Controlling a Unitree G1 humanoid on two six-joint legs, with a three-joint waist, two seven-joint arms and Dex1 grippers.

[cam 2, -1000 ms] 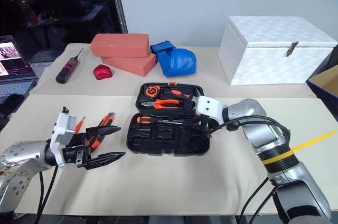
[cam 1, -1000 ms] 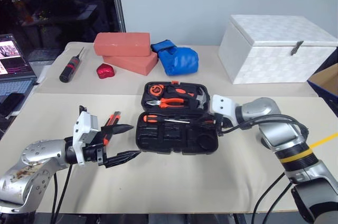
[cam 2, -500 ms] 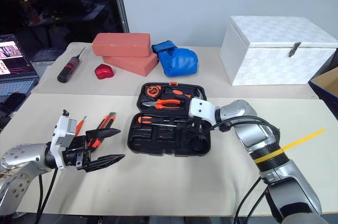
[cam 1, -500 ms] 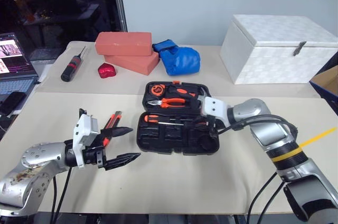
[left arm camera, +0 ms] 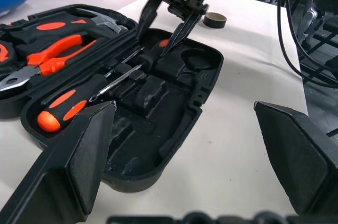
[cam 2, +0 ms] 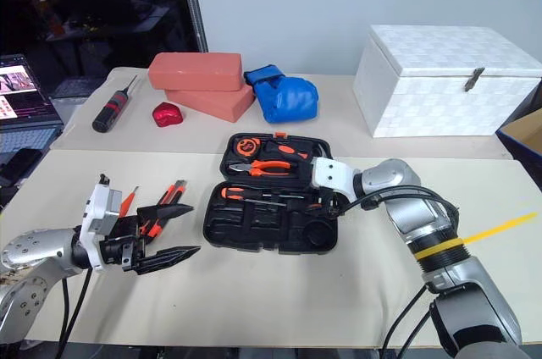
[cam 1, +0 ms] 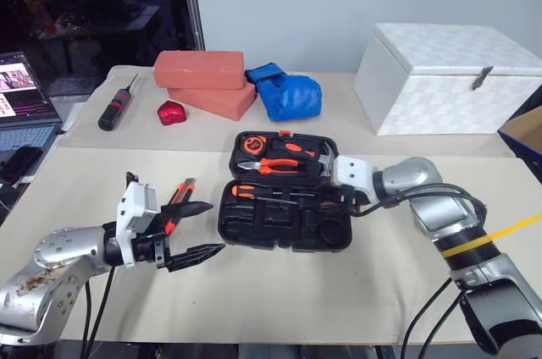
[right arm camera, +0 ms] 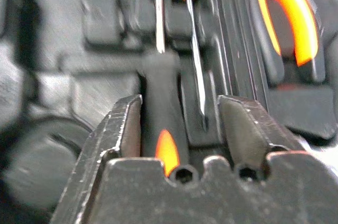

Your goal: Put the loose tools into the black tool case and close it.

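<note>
Right now your right tool (left arm camera: pixel 152 45) hangs over the right end of the near half of the black tool case (cam 1: pixel 284 239), which lies open in the middle of the worktop (cam 1: pixel 279 291). Its two fingers stand partly apart, straddling the black-and-orange handle of a screwdriver (right arm camera: pixel 161 102) that sits in its recess; there is a gap on one side of the handle, so I judge it is not clamped on it.

That screwdriver lies along the case's length, handle to the right and shaft pointing left. A second screwdriver (left arm camera: pixel 63 110) lies beside it the other way round, orange-tipped handle at the left end and shaft pointing right. Laid head to tail like this, both follow the moulded recesses, which should let the lid shut flat.

Your left tool (cam 1: pixel 216 226) hovers left of the case, fingers spread wide and empty, pointing towards it. Just beyond it, the utility knife (cam 1: pixel 180 198) lies on the worktop, long axis running near to far. It looks like the next thing to fetch.
</note>
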